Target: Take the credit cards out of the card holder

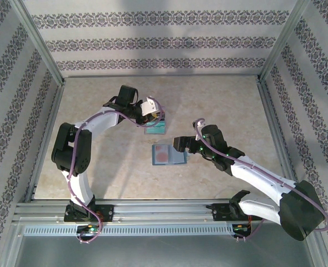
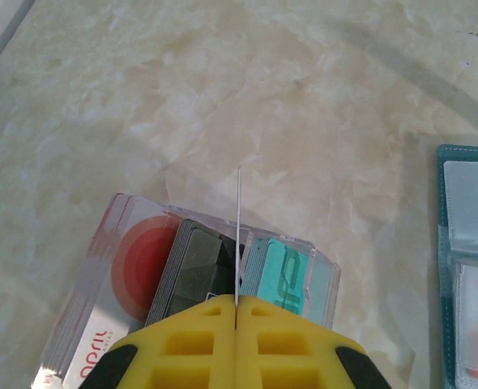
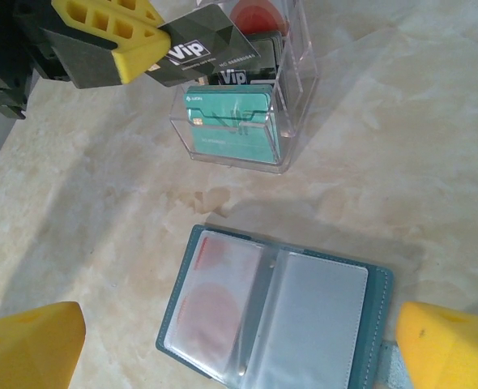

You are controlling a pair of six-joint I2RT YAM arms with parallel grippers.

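Yellow fingertips (image 3: 28, 348) of the right pincer (image 3: 239, 350) sit at 7 and 5 o'clock in the right wrist view. They are spread wide with nothing between them, above the card holder (image 3: 279, 312), which lies open and flat on the desk (image 3: 401, 162). One red-and-white card (image 3: 211, 308) shows through its left clear pocket. The right pocket looks pale, and I cannot tell whether it holds anything. At 12 o'clock from the holder stands one clear acrylic box (image 3: 292, 121), with teal-green cards (image 3: 231, 134) upright in its near compartment. At 11 o'clock the left pincer (image 3: 151, 47) is clamped on one dark Vip card (image 3: 215, 44), held above the box.

The left wrist view turns that card into a thin edge-on line between closed yellow tips. It also lays out the box's three compartments side by side: red-and-white cards (image 2: 134, 259), dark cards (image 2: 194, 267), then the teal-green ones. Each stack is too tight to count. The holder's edge shows at 3 o'clock.

From the top view, the box lies just apart from the holder at 11 o'clock, and the right pincer is at the holder's 2 o'clock corner.
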